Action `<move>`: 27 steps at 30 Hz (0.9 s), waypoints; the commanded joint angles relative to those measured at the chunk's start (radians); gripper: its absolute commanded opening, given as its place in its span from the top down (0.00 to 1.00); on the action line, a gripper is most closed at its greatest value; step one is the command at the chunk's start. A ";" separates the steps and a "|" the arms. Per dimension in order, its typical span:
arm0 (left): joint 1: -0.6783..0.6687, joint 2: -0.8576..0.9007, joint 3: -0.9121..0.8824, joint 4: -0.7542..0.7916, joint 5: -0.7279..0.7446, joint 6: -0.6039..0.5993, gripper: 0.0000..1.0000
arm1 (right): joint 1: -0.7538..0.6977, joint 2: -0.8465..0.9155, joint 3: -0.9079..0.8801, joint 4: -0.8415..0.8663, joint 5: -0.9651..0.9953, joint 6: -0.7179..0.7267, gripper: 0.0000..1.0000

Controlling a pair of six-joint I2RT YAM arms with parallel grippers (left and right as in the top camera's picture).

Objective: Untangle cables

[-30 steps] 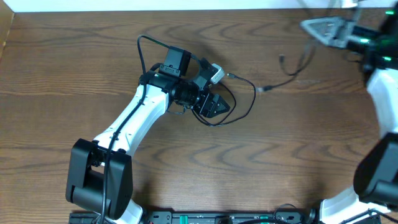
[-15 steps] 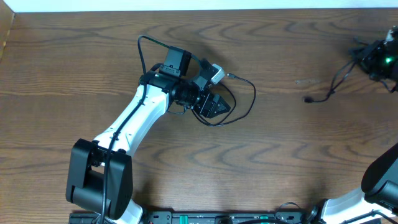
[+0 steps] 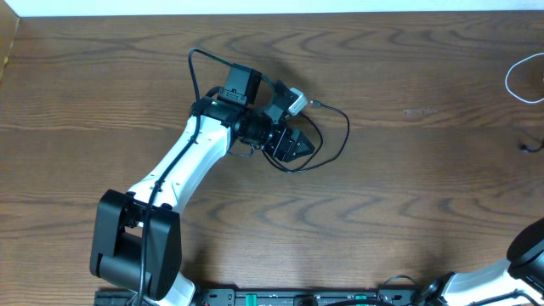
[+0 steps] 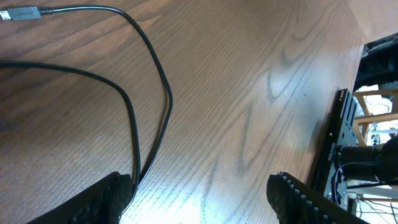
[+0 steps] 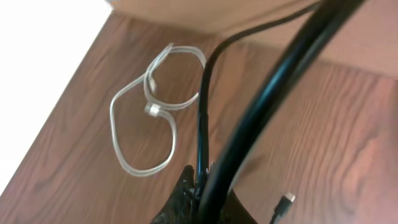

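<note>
Overhead, the wooden table [image 3: 408, 212] shows broad bare grain to the right of the left gripper [image 3: 293, 146] and on its near side. The gripper itself sits left of centre, and the table's far edge, a pale strip, lies well beyond it. Its dark ridged fingers [image 4: 109, 198] stand wide apart with nothing between them. A thin, glossy black cable [image 4: 169, 99] curves in a loose loop just right of the left gripper, its small metal-tipped plug [image 4: 18, 14] lying flat on the wood. In the left wrist view two strands of it run side by side and pass right beside one finger; whether they touch it I cannot tell.

Far to the right of the left gripper, by the table's right edge, a white cable [image 5: 151, 111] lies in soft translucent loops, one small and one larger. The right gripper [image 5: 196, 186] is closed, pinching a second black cord [image 5: 200, 124] that rises from its tips. A small plug end [image 5: 285, 199] shows beside it over the wood. A thicker, blurred black wire [image 5: 273, 81] crosses that view diagonally.
</note>
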 commanded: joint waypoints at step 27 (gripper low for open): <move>0.002 -0.023 -0.004 0.011 0.008 -0.005 0.25 | 0.108 0.127 0.058 -0.216 0.274 0.220 0.01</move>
